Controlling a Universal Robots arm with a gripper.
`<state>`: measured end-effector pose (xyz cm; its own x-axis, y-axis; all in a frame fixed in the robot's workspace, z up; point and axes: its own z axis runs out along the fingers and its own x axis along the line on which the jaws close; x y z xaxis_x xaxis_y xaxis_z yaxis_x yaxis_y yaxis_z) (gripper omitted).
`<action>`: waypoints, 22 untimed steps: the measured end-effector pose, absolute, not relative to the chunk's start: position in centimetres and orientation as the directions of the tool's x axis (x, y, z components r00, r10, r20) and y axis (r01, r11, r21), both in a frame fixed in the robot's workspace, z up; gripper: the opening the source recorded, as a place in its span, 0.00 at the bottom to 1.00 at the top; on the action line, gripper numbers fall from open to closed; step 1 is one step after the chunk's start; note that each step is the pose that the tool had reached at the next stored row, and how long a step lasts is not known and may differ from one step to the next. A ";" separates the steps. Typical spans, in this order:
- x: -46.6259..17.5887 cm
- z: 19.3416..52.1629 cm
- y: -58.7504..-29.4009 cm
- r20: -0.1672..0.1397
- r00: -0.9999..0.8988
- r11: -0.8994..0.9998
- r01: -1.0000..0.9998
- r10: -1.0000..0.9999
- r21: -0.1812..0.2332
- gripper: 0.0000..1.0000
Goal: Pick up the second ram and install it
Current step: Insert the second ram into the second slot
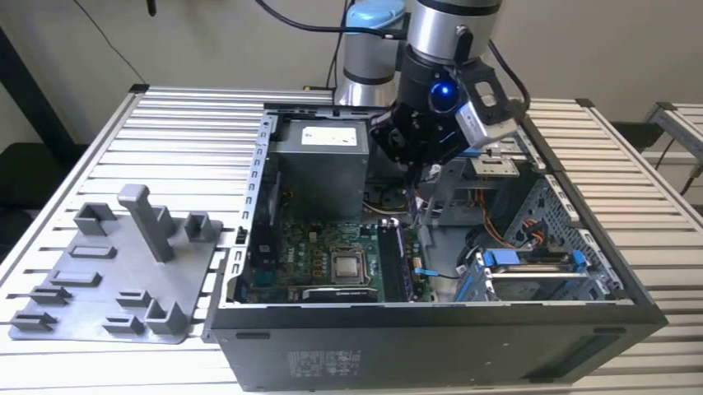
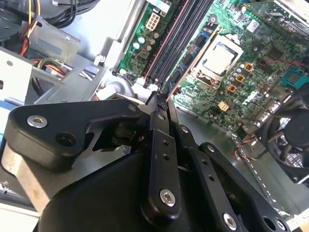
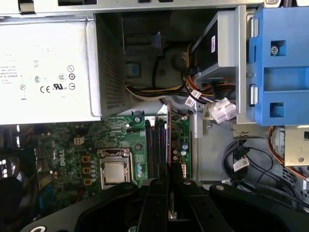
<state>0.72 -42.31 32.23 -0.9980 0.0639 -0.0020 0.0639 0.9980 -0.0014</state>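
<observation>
My gripper [image 1: 416, 174] hangs inside the open computer case [image 1: 439, 329], over the motherboard's right part in the exterior view. It is shut on the second ram [image 1: 416, 202], a thin dark stick held edge-on and pointing down. In the first wrist view the ram [image 3: 169, 140] runs as a narrow reddish line out from the closed gripper [image 3: 170, 182], lying just beside the dark memory slots [image 3: 154, 150]. In the second wrist view the ram [image 2: 193, 60] stretches from the gripper [image 2: 161, 99] alongside the slots [image 2: 176, 41]. I cannot tell whether the stick touches a slot.
A grey fixture tray [image 1: 110, 280] with upright posts lies on the slatted table at the exterior view's left. Inside the case are the power supply [image 3: 48, 67], the processor socket [image 3: 116, 171], a blue drive bracket [image 3: 280, 63], a fan [image 2: 289, 130] and loose cable bundles [image 3: 203, 96].
</observation>
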 end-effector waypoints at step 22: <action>0.7 31.3 -42.3 -0.002 -0.998 0.998 0.064 0.064 -0.001 0.14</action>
